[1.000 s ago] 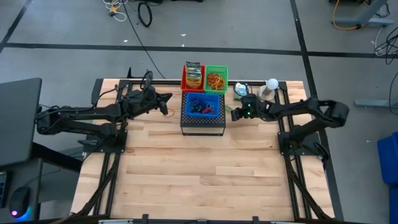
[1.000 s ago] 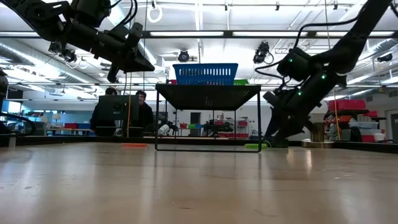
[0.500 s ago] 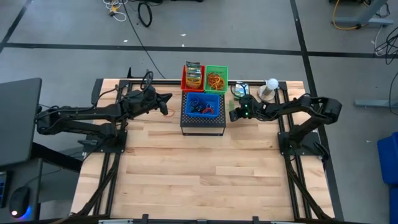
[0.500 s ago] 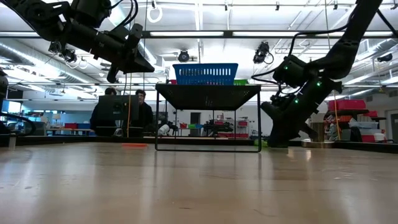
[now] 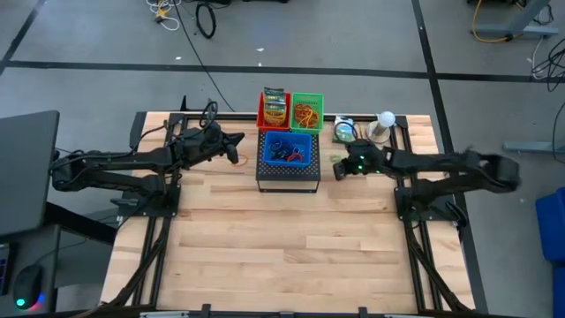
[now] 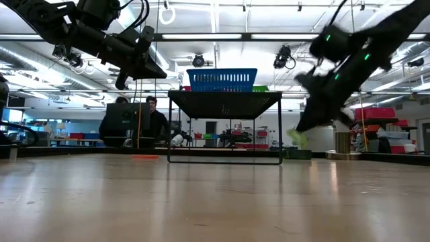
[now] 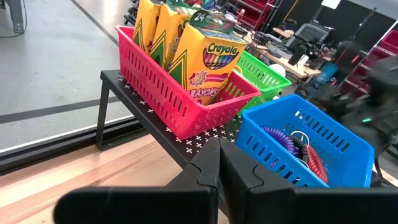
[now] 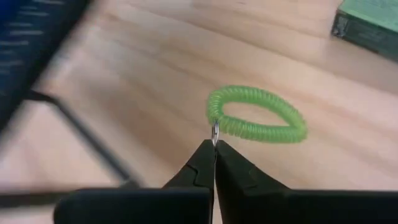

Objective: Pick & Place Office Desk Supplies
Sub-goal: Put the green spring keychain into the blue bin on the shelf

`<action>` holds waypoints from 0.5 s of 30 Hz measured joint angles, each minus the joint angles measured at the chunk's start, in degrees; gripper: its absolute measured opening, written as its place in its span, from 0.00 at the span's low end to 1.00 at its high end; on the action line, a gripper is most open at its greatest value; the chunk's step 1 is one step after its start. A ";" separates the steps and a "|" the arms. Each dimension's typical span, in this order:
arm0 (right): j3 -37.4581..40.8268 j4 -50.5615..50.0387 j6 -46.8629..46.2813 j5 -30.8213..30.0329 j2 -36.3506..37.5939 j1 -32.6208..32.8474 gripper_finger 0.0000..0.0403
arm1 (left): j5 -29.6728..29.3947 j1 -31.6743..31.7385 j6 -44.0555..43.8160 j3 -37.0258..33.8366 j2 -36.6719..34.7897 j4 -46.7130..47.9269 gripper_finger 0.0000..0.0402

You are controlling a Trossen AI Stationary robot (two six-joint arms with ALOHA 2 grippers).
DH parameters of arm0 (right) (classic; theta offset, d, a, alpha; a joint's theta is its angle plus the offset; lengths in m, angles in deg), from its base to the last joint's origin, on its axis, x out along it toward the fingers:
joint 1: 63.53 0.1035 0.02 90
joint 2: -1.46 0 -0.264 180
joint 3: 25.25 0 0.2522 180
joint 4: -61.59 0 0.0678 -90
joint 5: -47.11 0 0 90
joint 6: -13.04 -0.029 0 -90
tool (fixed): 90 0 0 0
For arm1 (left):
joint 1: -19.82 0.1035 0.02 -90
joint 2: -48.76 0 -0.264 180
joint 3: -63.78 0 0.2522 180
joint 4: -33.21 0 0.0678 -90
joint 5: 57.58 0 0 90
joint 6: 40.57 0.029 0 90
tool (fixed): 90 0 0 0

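Observation:
A green coil loop (image 8: 258, 118) hangs off the tip of my right gripper (image 8: 215, 144), which is shut on it just right of the black perforated stand (image 5: 288, 177). In the low view the loop (image 6: 295, 138) is above the tabletop. The stand carries a blue basket (image 5: 289, 150) with coil loops, a red basket (image 5: 274, 108) with crayon boxes and a green basket (image 5: 307, 110) with rubber bands. My left gripper (image 5: 238, 141) hovers shut to the left of the stand, level with the baskets (image 7: 219, 149), with nothing visible between its fingers. My right gripper pinches the small metal ring (image 8: 215, 132) at one end of the green coil loop between its two fingertips. The fingers slant down from the table's right side. The loop sticks out beyond the fingertips, lifted clear of the table.
A green-white box (image 5: 344, 131) lies on the table behind my right gripper, and a white ball on a stand (image 5: 385, 119) is at the far right. A small orange-red thing (image 5: 233, 159) lies on the wood under my left gripper. People sit in the room beyond the table (image 6: 153, 117).
My right gripper was low at the table beside the stand's right legs. It has now risen and drawn a little toward the near edge with the green loop, which has left the table and hangs clear.

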 joint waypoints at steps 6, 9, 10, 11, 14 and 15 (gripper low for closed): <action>-10.56 -16.94 -1.05 -4.95 13.16 8.84 0.00 | 0.00 0.00 -0.18 0.00 0.00 0.13 0.02; -18.87 -19.34 1.90 -7.80 13.13 11.88 0.00 | -0.08 0.00 -0.31 0.00 0.00 0.14 0.02; -21.54 -19.16 3.38 -8.00 11.99 12.36 0.00 | -0.42 0.00 -0.31 0.00 0.00 0.20 0.02; -24.06 -19.03 4.94 -8.00 10.47 12.50 0.00 | -1.00 0.00 -0.31 0.00 0.00 0.37 0.02; -30.68 -19.33 9.92 -7.32 3.88 12.54 0.00 | -1.59 0.11 -0.31 0.00 0.00 0.52 0.02; -32.72 -19.55 11.52 -6.64 1.42 12.46 0.00 | -1.69 0.11 -0.31 0.00 0.00 0.52 0.02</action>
